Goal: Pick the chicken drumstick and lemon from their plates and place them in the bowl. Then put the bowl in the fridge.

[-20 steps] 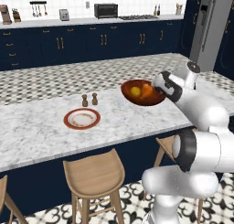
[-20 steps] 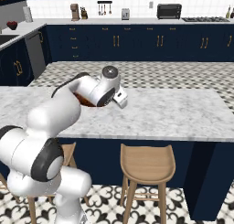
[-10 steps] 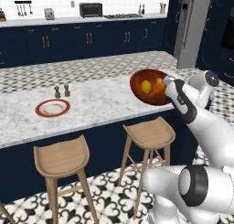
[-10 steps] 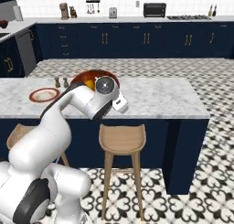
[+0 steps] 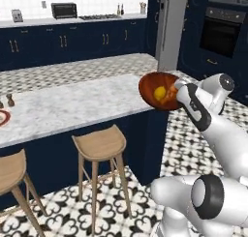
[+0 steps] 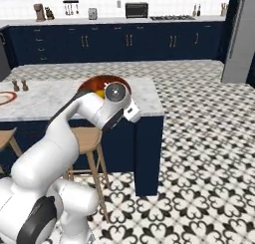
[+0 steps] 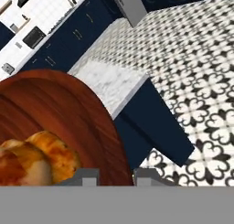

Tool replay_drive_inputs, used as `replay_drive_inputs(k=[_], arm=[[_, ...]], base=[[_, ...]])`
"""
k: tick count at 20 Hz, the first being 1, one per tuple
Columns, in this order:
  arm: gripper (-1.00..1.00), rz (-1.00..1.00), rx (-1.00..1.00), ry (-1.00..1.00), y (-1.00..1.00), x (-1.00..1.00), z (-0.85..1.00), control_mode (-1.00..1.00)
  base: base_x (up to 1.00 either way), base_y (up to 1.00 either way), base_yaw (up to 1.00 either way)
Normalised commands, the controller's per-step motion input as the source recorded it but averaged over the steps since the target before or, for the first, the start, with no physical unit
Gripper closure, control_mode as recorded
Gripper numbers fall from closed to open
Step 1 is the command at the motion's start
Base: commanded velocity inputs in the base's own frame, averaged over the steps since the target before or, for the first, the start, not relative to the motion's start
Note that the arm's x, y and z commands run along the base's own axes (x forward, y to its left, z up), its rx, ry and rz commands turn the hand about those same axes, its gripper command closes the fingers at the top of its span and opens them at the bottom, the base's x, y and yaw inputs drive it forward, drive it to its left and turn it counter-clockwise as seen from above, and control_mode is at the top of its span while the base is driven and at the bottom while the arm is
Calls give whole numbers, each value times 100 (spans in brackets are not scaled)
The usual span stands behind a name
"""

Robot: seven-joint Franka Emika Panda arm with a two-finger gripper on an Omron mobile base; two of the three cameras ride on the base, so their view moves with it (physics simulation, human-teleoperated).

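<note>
My gripper (image 5: 180, 94) is shut on the rim of the reddish-brown bowl (image 5: 154, 86) and holds it tilted in the air, near the right end of the island counter (image 5: 72, 105). Inside the bowl lie the yellow lemon (image 5: 159, 93) and the orange-brown drumstick (image 5: 171, 93). In the hand view the bowl (image 7: 59, 118) looms at the left with the drumstick (image 7: 43, 158) in it, and the fingertips (image 7: 89, 175) clasp its rim. My hand partly covers the bowl (image 6: 102, 82) in the right base view. The red-rimmed plate (image 5: 2, 118) lies empty far left. The grey fridge (image 5: 167, 28) stands beyond. The grey-green plate is out of view.
Two wooden stools (image 5: 99, 144) stand along the island's near side. Salt and pepper shakers (image 6: 20, 85) sit next to the red-rimmed plate (image 6: 5, 97). Navy cabinets and a wall oven (image 5: 225, 33) flank the fridge (image 6: 239, 39). Patterned tile floor (image 6: 199, 153) lies open to the right of the island.
The base has driven and turned right, so the whole scene slid left. The bowl, held throughout, now hangs near the island's right end.
</note>
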Motion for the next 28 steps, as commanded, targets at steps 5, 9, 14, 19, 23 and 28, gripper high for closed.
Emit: replay_drive_inputs(k=[5,9,14,19,23,28], arm=[[100,0,0,0,0,0,0,100],[100,0,0,0,0,0,0,100],[100,0,0,0,0,0,0,100],[100,0,0,0,0,0,0,100],[100,0,0,0,0,0,0,100],[100,0,0,0,0,0,0,100]], base=[[37,-100,-19],[87,-100,-18],[100,-98,-4],[100,-83,14],[100,-73,10],[100,-21,14]])
